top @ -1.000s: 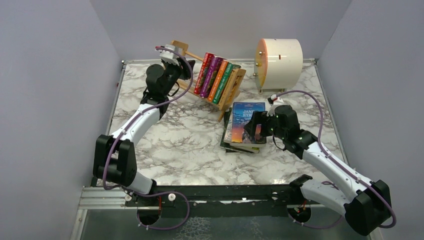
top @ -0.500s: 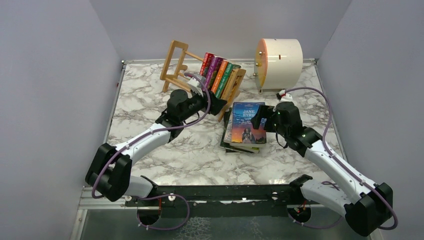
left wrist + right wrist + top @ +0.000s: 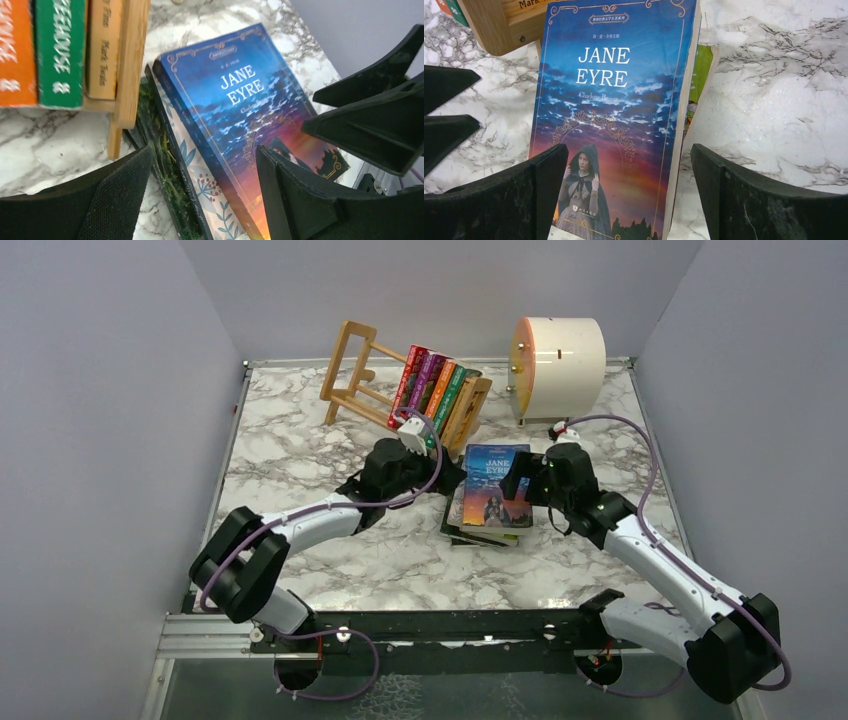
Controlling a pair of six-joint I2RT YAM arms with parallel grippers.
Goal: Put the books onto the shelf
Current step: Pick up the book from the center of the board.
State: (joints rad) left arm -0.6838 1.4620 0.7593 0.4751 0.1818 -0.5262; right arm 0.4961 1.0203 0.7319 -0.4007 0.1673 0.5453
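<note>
Left gripper point(image 3: 200, 167) and right gripper point(image 3: 628, 157) gape empty, flanking the Jane Eyre paperback point(image 3: 619, 100) atop the stack point(image 3: 465, 532); pinch only that 1 book, probably at its spine.

Under the Jane Eyre book point(image 3: 487, 490) the rest of the stack point(image 3: 207, 197) shows only slivers of edge, too few to count the volumes. From the left wrist, the spines point(image 3: 60, 55) on the shelf point(image 3: 131, 60) are cut off at the top, their lettering still partly readable. From the right wrist, the cover's foot runs off the bottom edge.
</note>
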